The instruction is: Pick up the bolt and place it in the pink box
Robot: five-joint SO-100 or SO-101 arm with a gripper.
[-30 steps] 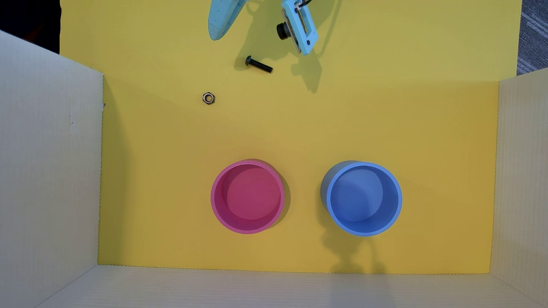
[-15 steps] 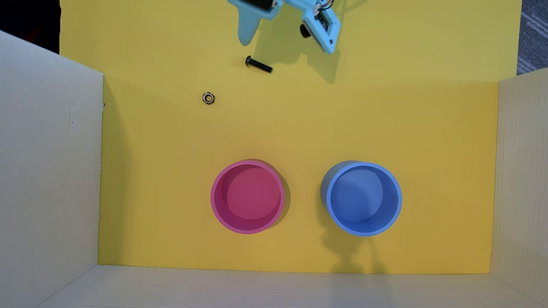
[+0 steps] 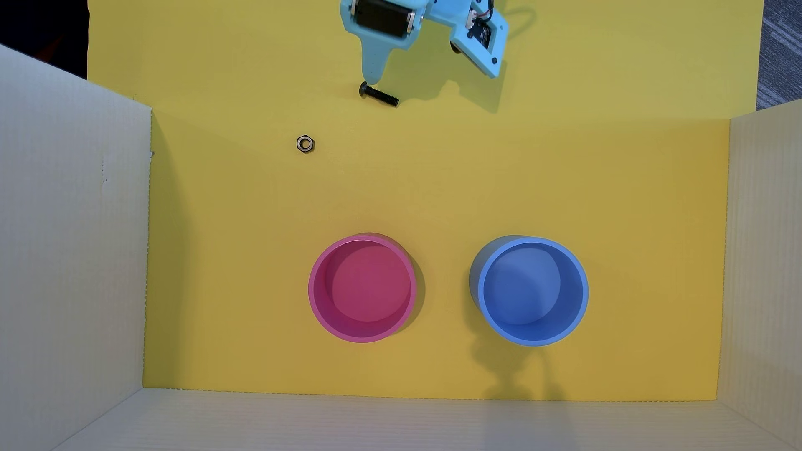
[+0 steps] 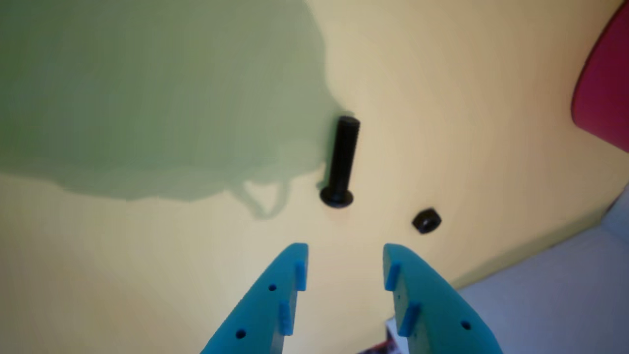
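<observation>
1. The light blue plastic two-finger gripper [image 4: 345, 251] enters the wrist view from the bottom edge with its jaws parted and nothing between them; bare yellow floor shows through the gap.
2. Just beyond the fingertips in the wrist view lies the small black metal bolt [image 4: 340, 161], flat on the yellow sheet [image 4: 147, 275], rounded head toward the gripper and threaded shank pointing away.
3. In the overhead view one fingertip hangs right by the head of the bolt [image 3: 378, 95]; whether they touch cannot be told. The gripper [image 3: 375, 80] reaches in from the top edge.
4. The small grey hexagonal metal nut [image 4: 426, 221] rests on the sheet to the right of the bolt in the wrist view; in the overhead view the nut [image 3: 305, 144] sits below and left of the bolt, apart from it.
5. Farther off, the round pink open-topped box [image 3: 319, 277] stands upright and empty, well apart from the bolt; only its edge [image 4: 604, 93] shows in the wrist view.
6. Beside it, to the right in the overhead view and not touching, stands the round blue open-topped container [image 3: 581, 290], also empty.
7. White corrugated walls [image 3: 73, 243] enclose the sheet on three sides.
</observation>
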